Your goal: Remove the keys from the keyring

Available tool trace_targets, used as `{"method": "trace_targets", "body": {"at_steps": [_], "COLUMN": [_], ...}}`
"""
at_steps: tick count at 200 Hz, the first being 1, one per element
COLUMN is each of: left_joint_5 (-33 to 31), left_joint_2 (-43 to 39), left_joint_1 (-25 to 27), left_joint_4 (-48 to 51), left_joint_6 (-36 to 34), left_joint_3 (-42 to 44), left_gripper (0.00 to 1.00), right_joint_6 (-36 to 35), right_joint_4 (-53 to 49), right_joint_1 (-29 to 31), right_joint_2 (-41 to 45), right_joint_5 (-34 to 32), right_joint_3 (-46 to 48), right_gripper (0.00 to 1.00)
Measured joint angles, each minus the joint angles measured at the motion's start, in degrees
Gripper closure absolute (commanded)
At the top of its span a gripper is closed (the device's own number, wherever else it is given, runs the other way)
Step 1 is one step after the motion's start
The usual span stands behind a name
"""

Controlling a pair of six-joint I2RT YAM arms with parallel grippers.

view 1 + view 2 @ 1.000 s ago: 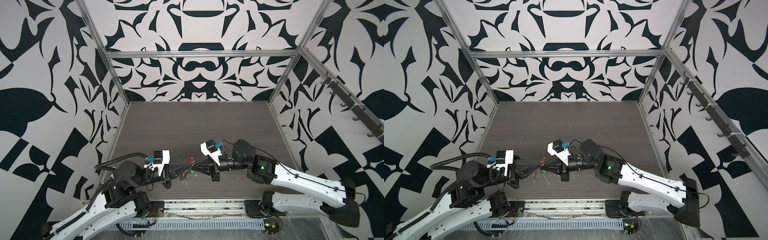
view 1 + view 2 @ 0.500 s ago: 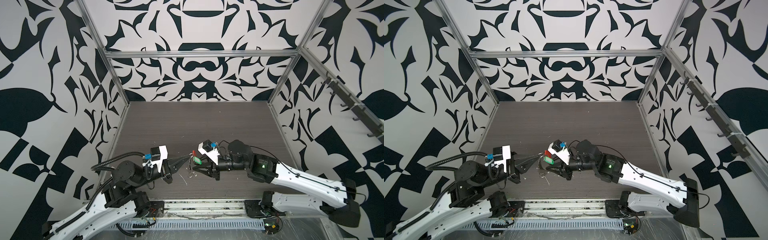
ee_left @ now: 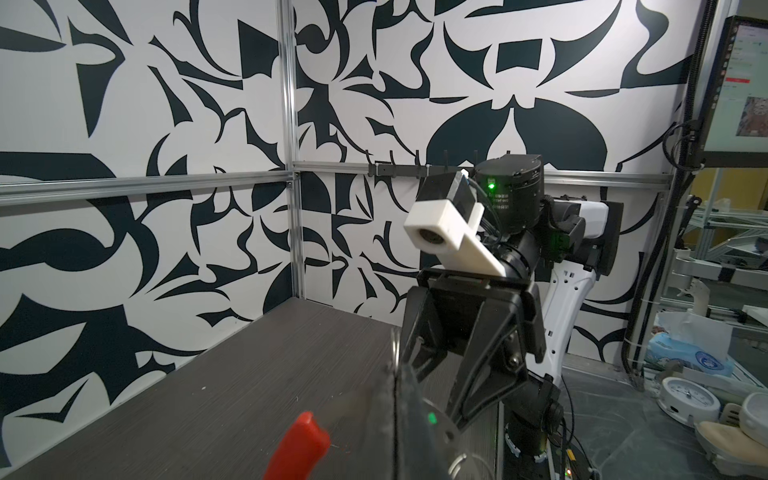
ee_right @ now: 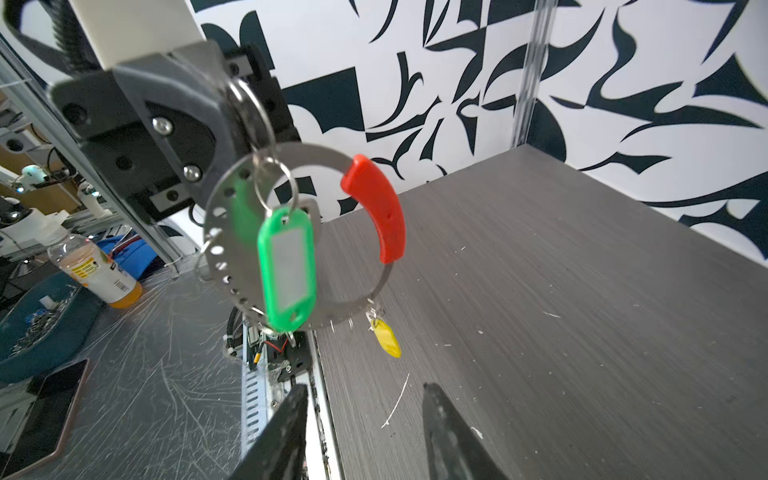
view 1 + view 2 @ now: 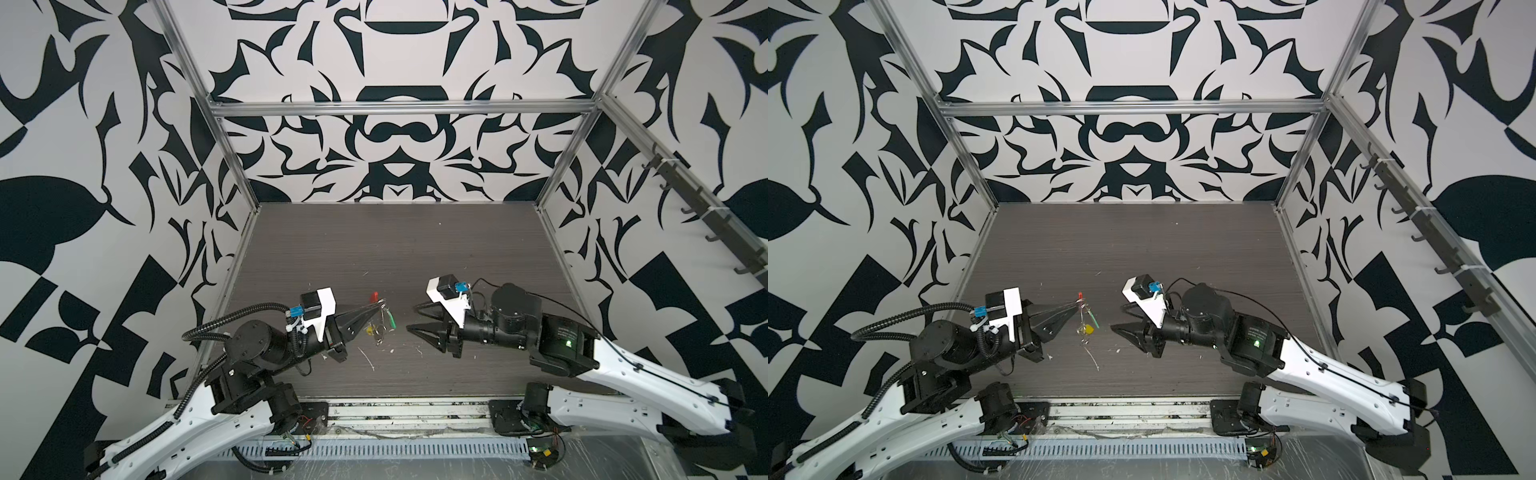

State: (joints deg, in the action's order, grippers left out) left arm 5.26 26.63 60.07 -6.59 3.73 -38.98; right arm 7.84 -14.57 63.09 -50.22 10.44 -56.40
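Label on bottle (image 4: 96,272) blurred, unreadable. Left gripper (image 5: 376,308) clenched on keyring (image 4: 219,232); right gripper (image 5: 412,318) parted, empty, clear of green key (image 4: 286,270).

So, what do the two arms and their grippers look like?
The left arm and right arm have white shells and black joints. The left gripper and right gripper have black, tapered fingers. Both wrists bear white camera mounts with blue plugs. A black ribbed hose follows the left arm; the right shows a green light.
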Motion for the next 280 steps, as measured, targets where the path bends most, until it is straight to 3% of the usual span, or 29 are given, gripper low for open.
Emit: {"method": "trace_targets", "body": {"at_steps": [35,119,194,280], "left_joint_5": [0.83,4.66,4.81,4.24], "left_joint_2": [0.59,2.6,1.92,2.34], "left_joint_1": [0.0,0.0,0.0,0.07], "left_joint_4": [-0.02,0.02,0.0,0.0], "left_joint_6": [-0.2,-0.07,0.44,0.72], "left_joint_3": [0.0,0.0,0.0,0.0], "left_gripper": [1.0,1.0,1.0,1.0], "right_joint_6": [-0.35,-0.13,1.27,1.86], "right_joint_4": [2.12,8.33,8.55,9.07], "right_joint_1": [0.0,0.0,0.0,-0.09], "right_joint_2": [-0.2,-6.51,-8.22,-8.22], "right_joint_5": [0.2,7.96,11.63,11.98], "right_joint_3": [-2.12,-7.48,-7.63,-7.63], "right_gripper": [0.48,0.5,0.73,0.88]}}
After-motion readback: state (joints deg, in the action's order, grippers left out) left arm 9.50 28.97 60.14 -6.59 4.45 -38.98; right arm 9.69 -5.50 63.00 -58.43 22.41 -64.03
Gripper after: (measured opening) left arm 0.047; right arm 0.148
